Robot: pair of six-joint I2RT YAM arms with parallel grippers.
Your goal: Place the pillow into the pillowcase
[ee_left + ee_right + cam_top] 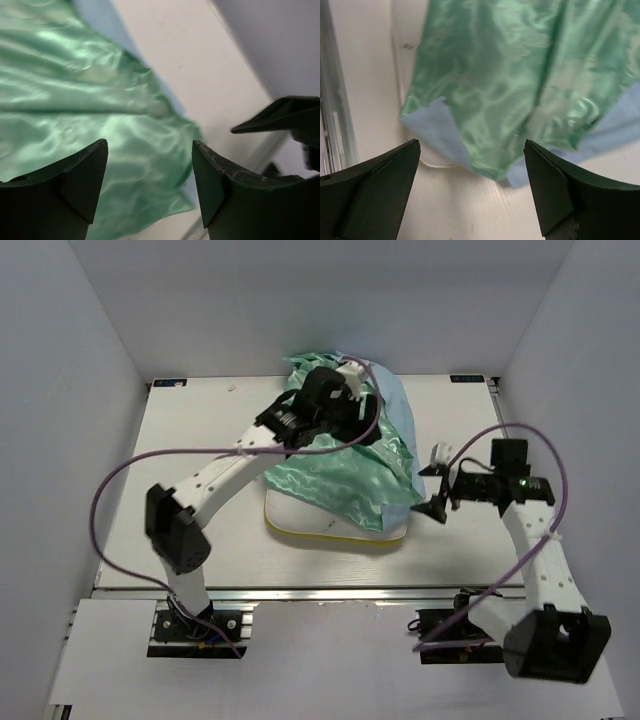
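Observation:
The pillow lies flat mid-table, and only its near strip with the yellow piped edge shows. The pillowcase, mint-green satin up with light blue at its right edge, is draped over the rest of it. My left gripper hovers over the far part of the pillowcase, open and empty; the satin shows below its gripper. My right gripper is open and empty just right of the pillow. Its wrist view looks past the gripper at the pillowcase's hanging corner and a pillow corner.
White walls close in the table on three sides. A metal rail runs along the near edge. The purple cables loop from each arm. One of my right gripper's fingers shows in the left wrist view.

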